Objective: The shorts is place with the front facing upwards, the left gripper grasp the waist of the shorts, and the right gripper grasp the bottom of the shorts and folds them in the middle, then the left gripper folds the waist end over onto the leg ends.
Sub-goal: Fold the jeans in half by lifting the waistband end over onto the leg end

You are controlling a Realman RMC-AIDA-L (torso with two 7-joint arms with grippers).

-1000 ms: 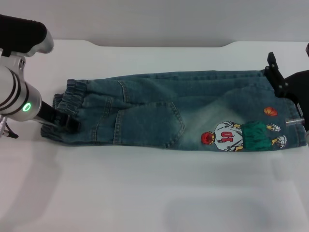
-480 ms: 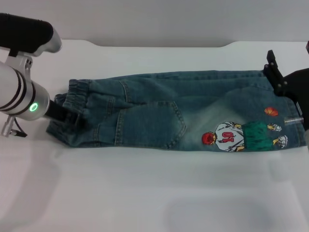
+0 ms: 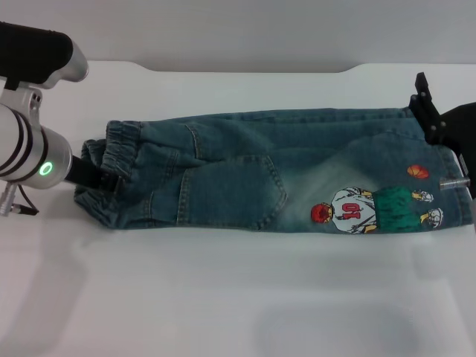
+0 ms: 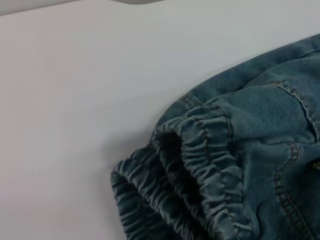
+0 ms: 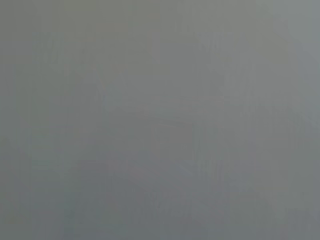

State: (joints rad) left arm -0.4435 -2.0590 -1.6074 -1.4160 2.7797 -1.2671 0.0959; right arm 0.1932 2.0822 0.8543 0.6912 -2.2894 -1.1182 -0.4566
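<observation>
Shorts lie folded lengthwise on table; left gripper at the waist, closing on it; right gripper by leg ends, grip can't tell.

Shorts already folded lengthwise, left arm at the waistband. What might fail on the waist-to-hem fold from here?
1. The black left gripper sits at the ruffled elastic waist of the blue-green denim shorts; the band is doubled, so it may catch only one layer.
2. The black right gripper hovers by the straight leg ends, in the fold's landing zone.
3. The right wrist view shows nothing usable.
</observation>
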